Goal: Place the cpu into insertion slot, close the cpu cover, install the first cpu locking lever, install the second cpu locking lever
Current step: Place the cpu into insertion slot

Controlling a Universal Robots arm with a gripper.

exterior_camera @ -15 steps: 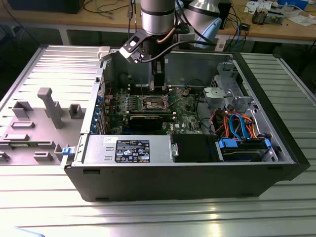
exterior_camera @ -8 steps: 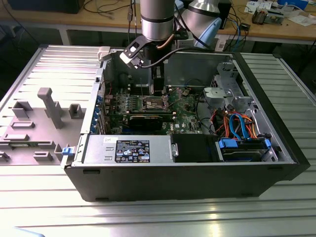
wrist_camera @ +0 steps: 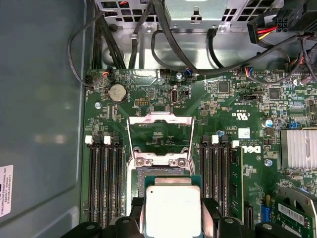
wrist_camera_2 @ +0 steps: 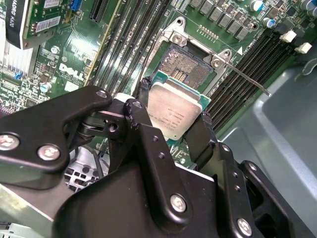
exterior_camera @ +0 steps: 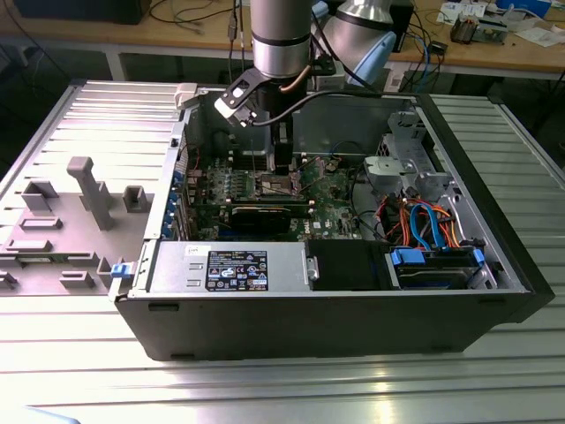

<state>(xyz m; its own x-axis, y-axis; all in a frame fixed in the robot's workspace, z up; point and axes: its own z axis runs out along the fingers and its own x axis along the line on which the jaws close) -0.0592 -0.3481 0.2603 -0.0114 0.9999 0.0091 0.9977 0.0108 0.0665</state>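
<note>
Placement under way, nothing seated yet

Tool is pinching the cpu by two opposite edges, holding it close over the bare insertion slot. The cpu cover is lying flipped open; both locking levers are waiting unlatched.

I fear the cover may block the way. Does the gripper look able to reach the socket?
Probably yes: the cover is flipped open, the socket lies bare, and the gripper holds the chip close by.

arm vertical, end effector clamped on the cpu.
</note>
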